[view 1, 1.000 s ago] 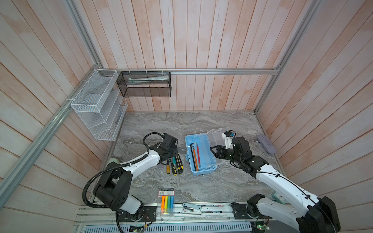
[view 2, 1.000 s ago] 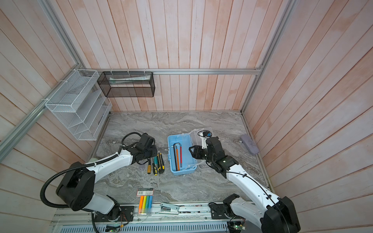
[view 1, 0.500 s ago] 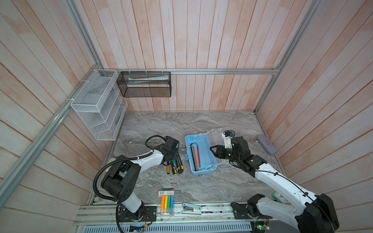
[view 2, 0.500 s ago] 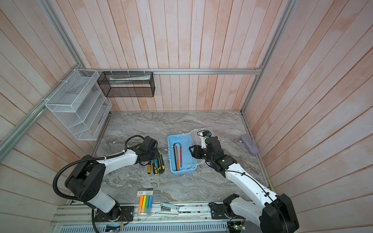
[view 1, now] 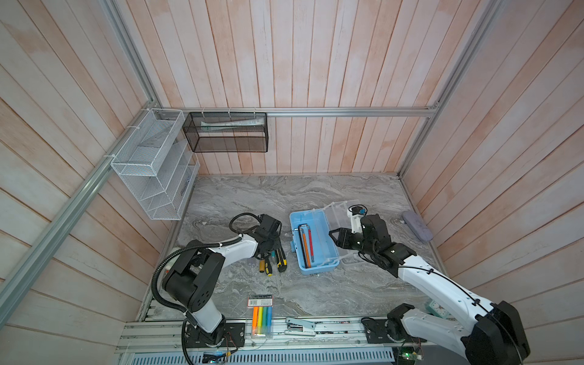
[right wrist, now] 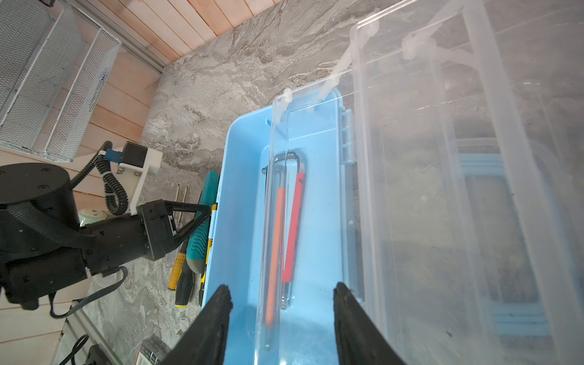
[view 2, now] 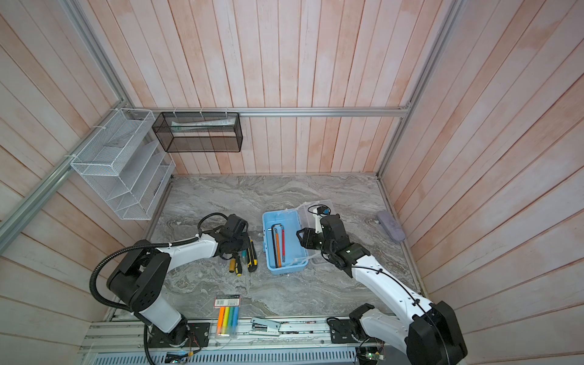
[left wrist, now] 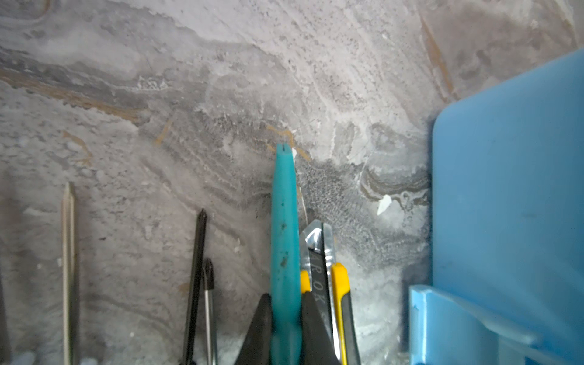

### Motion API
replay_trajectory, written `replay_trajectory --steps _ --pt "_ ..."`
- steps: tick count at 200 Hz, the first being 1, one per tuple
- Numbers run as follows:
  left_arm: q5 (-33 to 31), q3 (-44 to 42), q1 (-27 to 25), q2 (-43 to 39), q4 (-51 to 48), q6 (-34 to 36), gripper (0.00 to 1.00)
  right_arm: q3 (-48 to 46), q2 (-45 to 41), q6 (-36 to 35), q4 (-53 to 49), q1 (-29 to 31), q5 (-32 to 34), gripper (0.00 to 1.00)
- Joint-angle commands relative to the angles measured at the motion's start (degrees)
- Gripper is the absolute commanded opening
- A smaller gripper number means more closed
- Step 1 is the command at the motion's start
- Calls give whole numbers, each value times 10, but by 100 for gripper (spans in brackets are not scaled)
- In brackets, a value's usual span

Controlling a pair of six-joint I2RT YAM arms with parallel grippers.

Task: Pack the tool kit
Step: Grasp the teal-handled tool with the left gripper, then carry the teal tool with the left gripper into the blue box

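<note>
Pale wooden plank walls edged with aluminium rails enclose a grey marbled tabletop on the left, far and right sides. A white wire rack hangs on the left wall, a black mesh basket on the far wall.

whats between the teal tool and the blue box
A yellow-and-black utility knife beside the teal tool, then bare tabletop up to the blue box; left wrist view.

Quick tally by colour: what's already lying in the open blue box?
black hex key: 1
orange-sleeved hex key: 1
red-sleeved hex key: 1
Total: 3, all lying lengthwise in the tool kit.
</note>
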Motion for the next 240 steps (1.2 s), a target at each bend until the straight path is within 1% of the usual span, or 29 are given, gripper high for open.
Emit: replay_trajectory --steps 1,33,61,76,94,121,140,167,195,211,240 --pt "-3 2 3 -10 -15 -2 0 -7 0 -7 3 2 8 52" --pt "7 22 2 -69 -32 -10 0 -6 -6 -1 4 -2 -6 52" --pt "42 35 -2 -136 -27 -33 0 -9 -20 10 13 -13 -30 52" --pt "71 40 -12 -163 -2 -56 0 -10 -26 16 15 -18 -38 52" --pt "96 50 -35 -172 42 -87 0 -8 -40 23 16 -27 -43 52" --pt "131 82 -77 -139 107 -126 0 -1 -61 29 7 -40 -43 52" --pt "143 122 -103 -93 135 -144 0 2 -74 29 -5 -50 -43 52" --pt "160 171 -127 -27 166 -165 0 2 -92 29 -16 -64 -43 52" --pt "163 215 -141 37 175 -184 0 4 -99 25 -26 -74 -46 51" --pt "173 227 -146 68 187 -197 0 5 -101 23 -27 -78 -51 51" --pt "163 228 -151 100 197 -222 0 4 -101 21 -29 -86 -54 51"
